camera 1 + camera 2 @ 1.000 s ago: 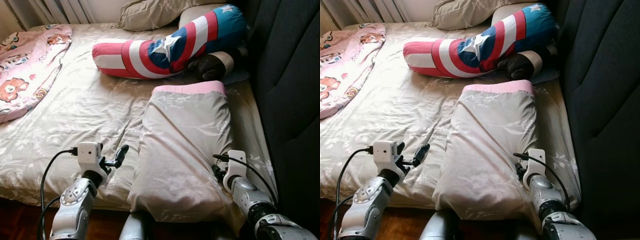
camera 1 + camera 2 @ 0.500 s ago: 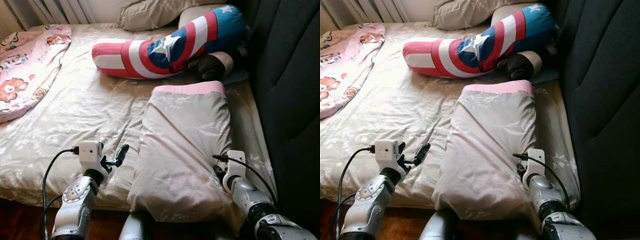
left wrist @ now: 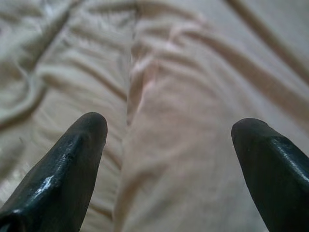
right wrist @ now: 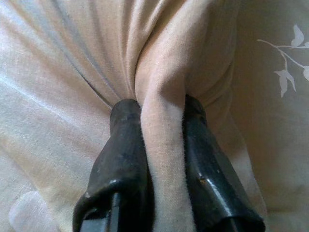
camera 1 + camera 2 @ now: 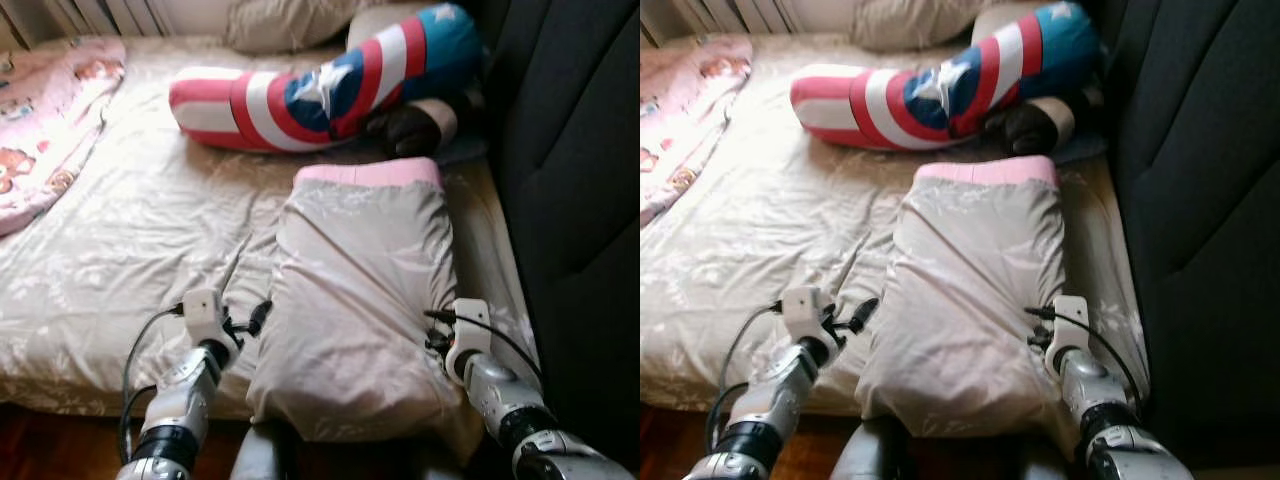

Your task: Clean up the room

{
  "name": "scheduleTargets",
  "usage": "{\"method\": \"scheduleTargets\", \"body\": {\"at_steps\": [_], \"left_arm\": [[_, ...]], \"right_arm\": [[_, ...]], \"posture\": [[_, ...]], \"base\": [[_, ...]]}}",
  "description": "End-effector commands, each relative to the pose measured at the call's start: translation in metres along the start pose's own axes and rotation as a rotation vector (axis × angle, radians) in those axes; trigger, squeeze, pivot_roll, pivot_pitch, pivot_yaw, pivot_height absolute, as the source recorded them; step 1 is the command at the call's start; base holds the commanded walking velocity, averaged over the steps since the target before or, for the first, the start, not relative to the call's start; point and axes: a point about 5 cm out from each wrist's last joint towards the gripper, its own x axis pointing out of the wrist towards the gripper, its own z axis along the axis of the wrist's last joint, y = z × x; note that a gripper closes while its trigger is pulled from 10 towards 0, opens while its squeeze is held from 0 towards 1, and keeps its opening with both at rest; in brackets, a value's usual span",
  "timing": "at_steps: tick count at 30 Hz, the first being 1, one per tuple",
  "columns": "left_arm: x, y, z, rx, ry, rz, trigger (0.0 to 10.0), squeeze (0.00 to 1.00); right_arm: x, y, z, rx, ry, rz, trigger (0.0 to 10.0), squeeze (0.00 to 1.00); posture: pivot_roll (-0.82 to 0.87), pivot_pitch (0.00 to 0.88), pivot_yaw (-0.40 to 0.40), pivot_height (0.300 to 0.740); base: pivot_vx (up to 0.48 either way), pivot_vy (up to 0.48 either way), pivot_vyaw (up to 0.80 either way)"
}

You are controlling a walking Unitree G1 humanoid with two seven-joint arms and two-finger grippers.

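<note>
A beige pillow (image 5: 360, 280) with a pink far edge lies on the bed's right side, its near end hanging over the front edge. My right gripper (image 4: 161, 126) is shut on a pinched fold of the pillow's cover at its right side, where its wrist (image 5: 468, 335) shows. My left gripper (image 5: 258, 318) is at the pillow's left edge, well above the beige sheet (image 5: 150, 250). In the left wrist view its fingertips (image 3: 89, 130) stand wide apart, open, with creased cloth beyond and nothing between them.
A red, white and blue star bolster (image 5: 320, 85) lies across the head of the bed, with a dark brown cushion (image 5: 410, 125) beside it. A pink bear-print blanket (image 5: 40, 130) covers the far left. The dark padded headboard (image 5: 570, 180) walls the right side.
My left gripper has moved right, up to the pillow's left edge. The camera has shifted a little and blurred. The right gripper keeps its hold.
</note>
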Motion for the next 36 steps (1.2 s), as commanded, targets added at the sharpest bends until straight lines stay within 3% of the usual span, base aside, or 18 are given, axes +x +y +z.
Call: {"method": "scheduleTargets", "body": {"at_steps": [1, 9, 26, 36], "left_arm": [[-0.001, 0.002, -0.009, 0.007, 0.031, 0.009, 10.0, 0.0], [0.001, -0.008, -0.028, 0.012, 0.093, -0.022, 10.0, 0.0], [0.002, -0.013, -0.038, 0.004, 0.135, -0.034, 10.0, 0.0], [-0.002, -0.016, -0.055, 0.027, 0.231, -0.032, 10.0, 0.0]], "right_arm": [[-0.01, -0.009, -0.065, 0.014, 0.235, -0.026, 0.0, 0.0], [-0.01, -0.007, -0.066, 0.011, 0.225, 0.016, 0.0, 0.0], [-0.011, -0.009, -0.057, -0.01, 0.19, 0.071, 0.0, 0.0], [-0.013, -0.013, -0.051, -0.018, 0.175, 0.08, 0.0, 0.0]], "posture": [[0.0, 0.241, 0.014, 0.638], [-0.05, 0.276, 0.002, 0.638], [-0.09, 0.329, -0.024, 0.638], [-0.11, 0.344, -0.039, 0.638]], "base": [[0.0, 0.0, 0.0], [0.0, 0.0, 0.0], [0.0, 0.0, 0.0], [0.0, 0.0, 0.0]]}}
